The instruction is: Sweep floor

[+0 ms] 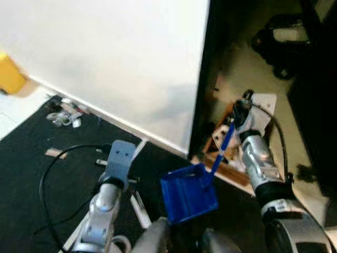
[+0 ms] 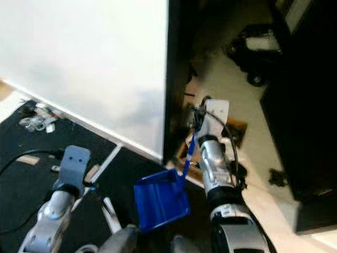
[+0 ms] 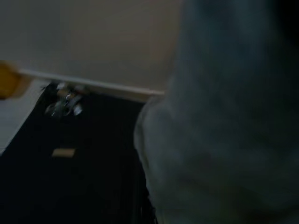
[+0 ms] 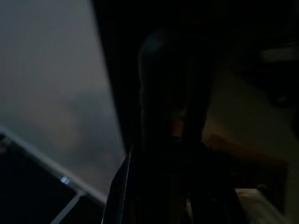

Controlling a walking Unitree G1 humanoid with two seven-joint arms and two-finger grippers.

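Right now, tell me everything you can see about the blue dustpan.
The blue dustpan looks like glossy plastic: a squarish scoop with raised walls and a thin blue handle rising from one corner. It hangs tilted above the dark floor mat, in front of the white wall. The right gripper has the handle's upper end; the blur hides how its fingers stand. Nothing can be made out in the scoop.

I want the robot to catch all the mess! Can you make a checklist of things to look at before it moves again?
1. Blue dustpan held up by the right gripper: ok, the handle runs up to it, though the finger grip itself is hard to see.
2. Dustpan down on the floor: not ok, it hangs tilted above the black mat.
3. Litter pile located: ok, by the white wall, ahead to the left.
4. Left gripper holding a broom: cannot tell.
5. Black cable out of the way: ok, it is the left arm's own and loops in the air above the mat.
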